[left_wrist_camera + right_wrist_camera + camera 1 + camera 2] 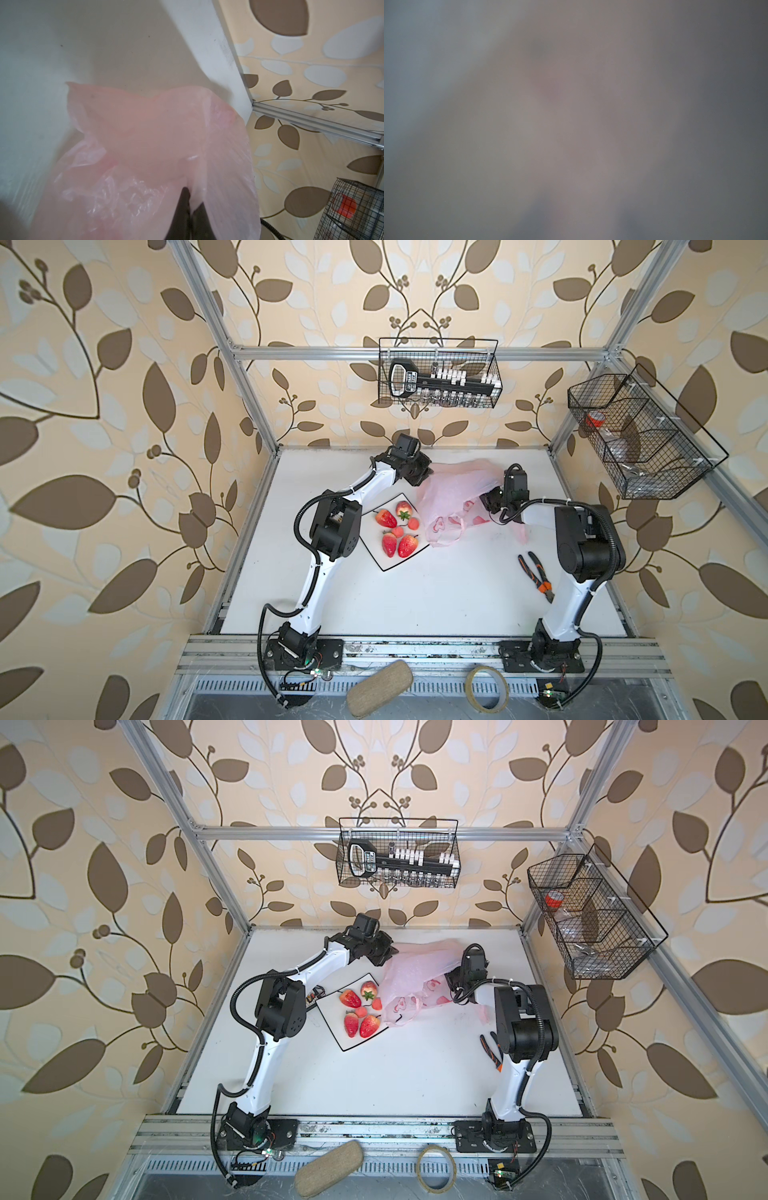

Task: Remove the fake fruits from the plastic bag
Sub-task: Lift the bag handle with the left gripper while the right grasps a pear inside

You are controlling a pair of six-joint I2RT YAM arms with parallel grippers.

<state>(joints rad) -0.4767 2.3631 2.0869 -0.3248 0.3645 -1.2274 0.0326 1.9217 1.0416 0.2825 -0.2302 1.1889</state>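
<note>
In both top views, four strawberries (386,518) and two cherries (412,523) lie on the white plate (376,551), just left of the pink plastic bag (453,489). The right gripper (490,504) is buried in the bag's folds — open or clenched, I cannot tell. Lower centre of the left wrist view, the left gripper (188,196) is clenched on the bag's film. The right wrist view shows only blur.

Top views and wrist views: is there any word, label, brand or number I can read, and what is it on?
Nothing reads clearly.
On the black tool rack in the wire basket: white lettering on the handle label, too small to read.
On the plastic bag: red printed shapes only, no letters visible.
Right wrist view: all blur.
</note>
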